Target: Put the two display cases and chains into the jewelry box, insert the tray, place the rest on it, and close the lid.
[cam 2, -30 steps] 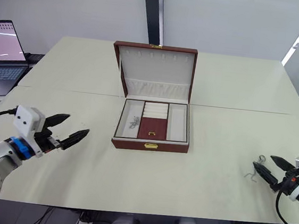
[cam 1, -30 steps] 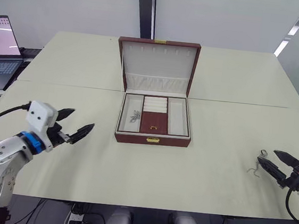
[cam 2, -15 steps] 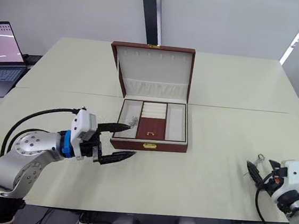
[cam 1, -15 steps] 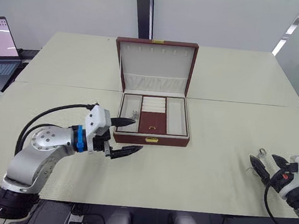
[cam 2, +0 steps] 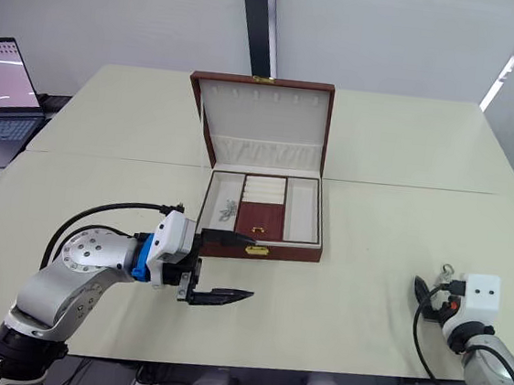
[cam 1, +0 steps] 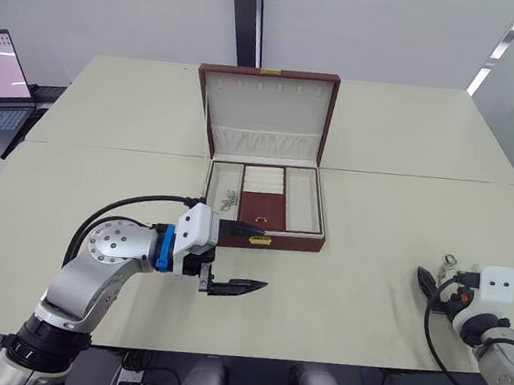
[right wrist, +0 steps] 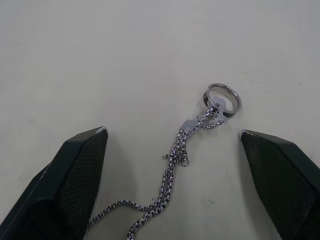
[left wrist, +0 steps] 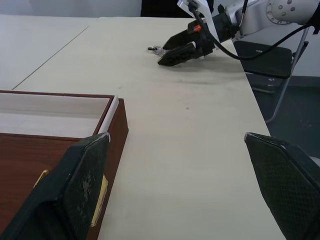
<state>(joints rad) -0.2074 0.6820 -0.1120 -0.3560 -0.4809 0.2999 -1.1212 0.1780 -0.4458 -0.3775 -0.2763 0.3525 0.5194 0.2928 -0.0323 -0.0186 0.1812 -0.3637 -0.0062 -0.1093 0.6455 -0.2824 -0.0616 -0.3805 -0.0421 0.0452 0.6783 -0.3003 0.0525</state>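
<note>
straddling the ringed chain point(right wrist: 185, 150): right gripper point(right wrist: 172, 187), spread wide, newly lowered. left gripper point(cam 1: 236, 259), wide and empty, newly arrived at jewelry box point(cam 1: 261, 241) six o'clock.

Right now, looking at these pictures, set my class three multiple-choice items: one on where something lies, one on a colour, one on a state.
1. Where does the loose chain lie?
A. On the table between the right tool's open fingers
B. Inside the jewelry box
C. On the laptop

2. What colour is the centre panel of the tray?
A. Green
B. Dark red
C. Blue

3. How does the lid stand?
A. Shut flat
C. Taken off and lying on the table
B. Raised open behind the jewelry box

Key: 1 A, the right wrist view shows the chain and its ring on the table, with the right tool spread on either side. 2 B, the panel in the jewelry box reads dark red. 3 B, the cream lining faces forward.
</note>
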